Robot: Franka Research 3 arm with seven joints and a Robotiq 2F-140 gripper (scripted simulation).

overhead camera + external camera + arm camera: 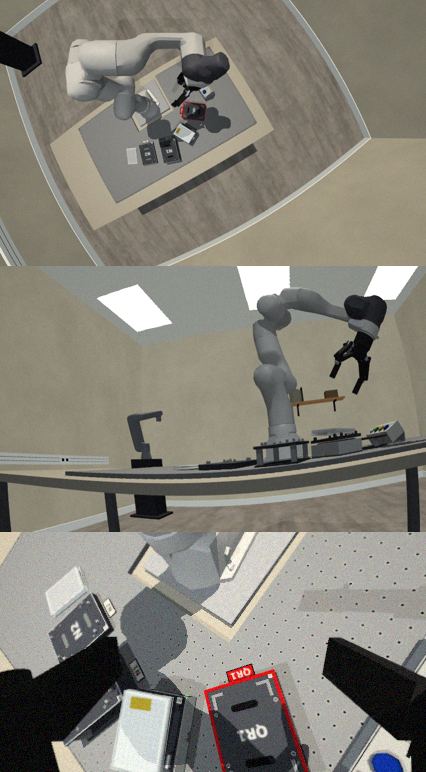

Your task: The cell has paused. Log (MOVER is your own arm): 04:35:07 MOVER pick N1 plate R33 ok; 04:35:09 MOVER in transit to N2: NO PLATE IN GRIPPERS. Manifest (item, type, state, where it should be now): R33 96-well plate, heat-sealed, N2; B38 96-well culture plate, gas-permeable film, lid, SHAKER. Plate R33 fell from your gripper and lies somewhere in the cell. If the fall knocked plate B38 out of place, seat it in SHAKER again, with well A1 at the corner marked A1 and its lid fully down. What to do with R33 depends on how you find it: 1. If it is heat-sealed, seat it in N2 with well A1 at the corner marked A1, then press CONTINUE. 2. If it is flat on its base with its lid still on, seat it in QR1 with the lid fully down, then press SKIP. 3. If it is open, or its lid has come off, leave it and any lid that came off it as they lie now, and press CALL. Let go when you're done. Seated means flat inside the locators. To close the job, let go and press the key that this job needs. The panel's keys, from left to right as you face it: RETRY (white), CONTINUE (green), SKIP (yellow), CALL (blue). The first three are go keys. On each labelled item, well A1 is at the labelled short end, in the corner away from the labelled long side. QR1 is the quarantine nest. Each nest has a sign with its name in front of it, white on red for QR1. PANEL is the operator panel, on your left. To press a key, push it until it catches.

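Gripper (181, 91) (344, 385) (223, 656) open, nil held; QR1 nest (193, 111) (252, 732) prob. w/o plate, N2 (147, 153) (77, 629) ditto.

From overhead, a tan-edged table (81, 184) (188, 489) bears a perforated grey board (110, 175) (141, 475) (280, 637). Around the board's middle: panel (208, 93) (391, 432) (357, 754) and QR1 (188, 115) (220, 737), two o'clock; grey boxy unit (194, 138) (337, 449) (186, 734), four; N1 (170, 158) (276, 445) (100, 709), six; N2 (148, 157) (226, 465) (80, 639), seven; pale slab (132, 155) (66, 590), perhaps a lid, eight; pale base plate (160, 101) (237, 604), eleven.
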